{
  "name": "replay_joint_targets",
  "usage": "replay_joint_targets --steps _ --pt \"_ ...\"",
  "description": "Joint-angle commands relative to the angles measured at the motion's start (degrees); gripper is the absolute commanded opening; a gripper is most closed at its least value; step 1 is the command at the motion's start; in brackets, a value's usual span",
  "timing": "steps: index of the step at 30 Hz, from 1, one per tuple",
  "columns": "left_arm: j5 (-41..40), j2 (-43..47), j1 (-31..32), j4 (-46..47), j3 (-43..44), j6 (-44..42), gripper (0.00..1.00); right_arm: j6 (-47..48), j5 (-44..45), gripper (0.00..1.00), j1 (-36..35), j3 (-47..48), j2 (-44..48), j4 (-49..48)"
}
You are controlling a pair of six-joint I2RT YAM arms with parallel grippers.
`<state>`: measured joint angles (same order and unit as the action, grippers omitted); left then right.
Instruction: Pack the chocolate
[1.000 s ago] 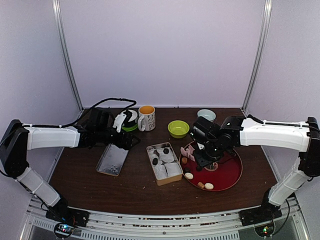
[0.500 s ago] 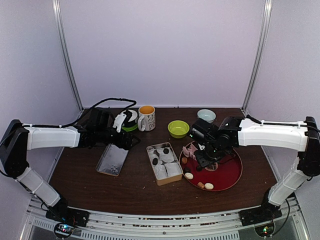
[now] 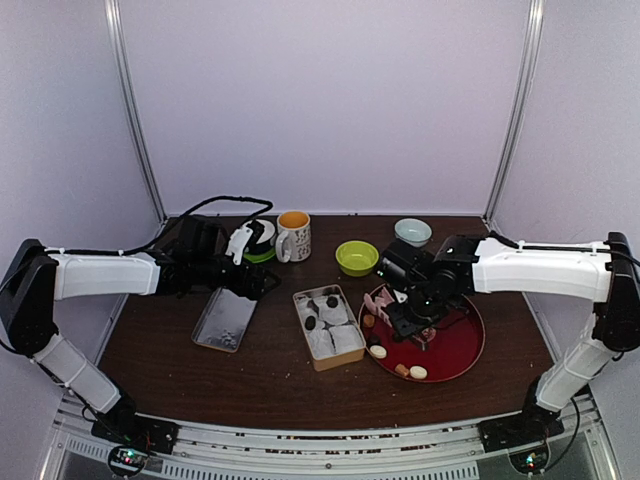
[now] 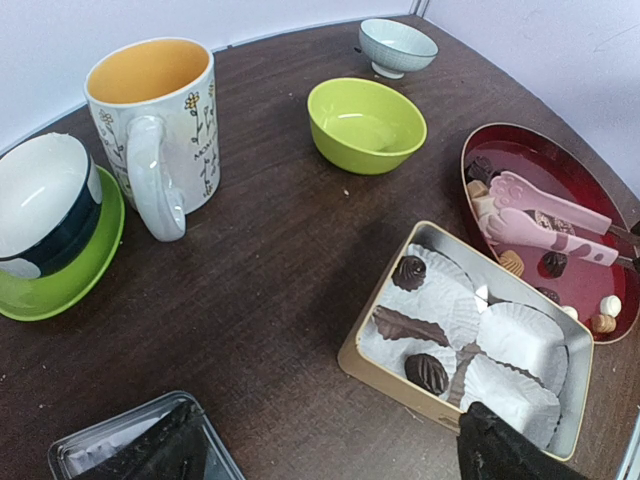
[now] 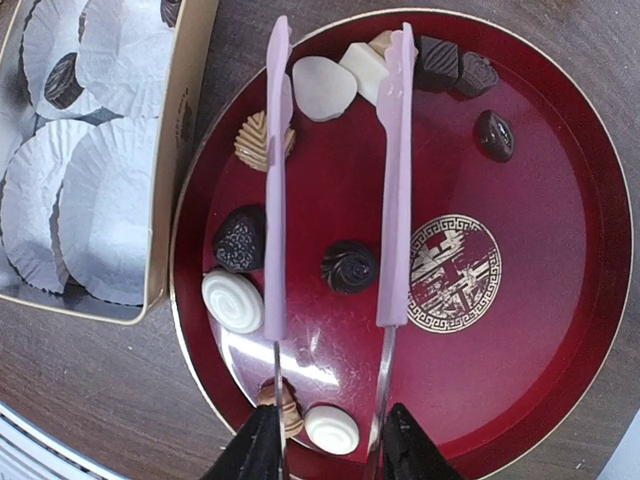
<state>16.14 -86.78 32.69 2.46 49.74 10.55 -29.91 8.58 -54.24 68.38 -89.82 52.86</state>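
— Where's the chocolate (image 5: 494, 135)?

— Mostly on the red plate (image 5: 598, 250). A few pieces sit in the paper cups (image 4: 520, 340) of the tan box (image 5: 186, 110), which lies just left of the plate. My right tool (image 5: 328, 448) is clamped on the pink tongs (image 5: 396, 180), and their two arms straddle a dark swirl piece (image 5: 349, 266).

— Anything crowding it?

— A tan shell piece (image 5: 255, 140) lies under the tongs' left arm. A dark oval (image 5: 238, 238) and a white swirl (image 5: 230, 300) sit just beside that arm.

— And your other side?

— My left tool (image 3: 250, 280) hangs spread wide above the surface (image 4: 270, 280), near a shallow metal tray (image 3: 225, 320). A mug (image 4: 150, 110), green bowl (image 4: 365, 120), pale bowl (image 4: 397, 45) and a cup (image 4: 40, 210) on a green saucer (image 4: 60, 290) stand farther back.
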Motion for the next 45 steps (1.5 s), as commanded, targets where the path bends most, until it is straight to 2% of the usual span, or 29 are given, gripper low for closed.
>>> replay_joint_targets --steps 1,6,11,14,18,22,27,32,40,45 --pt "0.7 -0.1 0.1 1.4 0.3 -0.6 0.89 0.5 -1.1 0.34 0.1 -0.2 -0.6 -0.6" --pt "0.7 0.1 0.0 1.5 0.2 -0.6 0.89 0.7 -2.0 0.33 0.0 -0.1 -1.0 -0.4" --pt "0.6 0.2 0.1 1.5 0.2 -0.6 0.89 0.4 -0.5 0.43 -0.3 -1.0 -0.5 -0.4" --pt "0.6 0.2 0.0 1.6 0.1 -0.6 0.89 -0.2 -0.5 0.45 -0.3 -2.9 0.7 -1.8" --pt "0.7 0.0 0.1 1.7 0.1 -0.5 0.90 -2.1 -3.4 0.61 -0.1 -10.1 6.3 -9.3" --pt "0.9 0.0 0.0 1.7 0.2 -0.5 0.89 -4.3 -7.4 0.67 0.0 -16.0 9.3 -15.9" --pt "0.9 0.1 0.1 1.8 0.1 -0.5 0.89 -6.1 -9.8 0.66 -0.1 -19.5 8.4 -21.0" --pt "1.0 0.2 0.1 1.7 0.1 -0.5 0.89 -6.0 -9.8 0.60 -0.4 -19.5 6.0 -22.2" --pt "0.9 0.3 0.1 1.8 0.1 -0.5 0.89 -6.4 -5.1 0.56 -1.6 -18.0 1.6 -22.3" --pt "0.8 0.3 0.0 1.6 0.1 -0.6 0.89 -7.1 -2.0 0.44 -2.1 -17.1 -1.0 -22.5"
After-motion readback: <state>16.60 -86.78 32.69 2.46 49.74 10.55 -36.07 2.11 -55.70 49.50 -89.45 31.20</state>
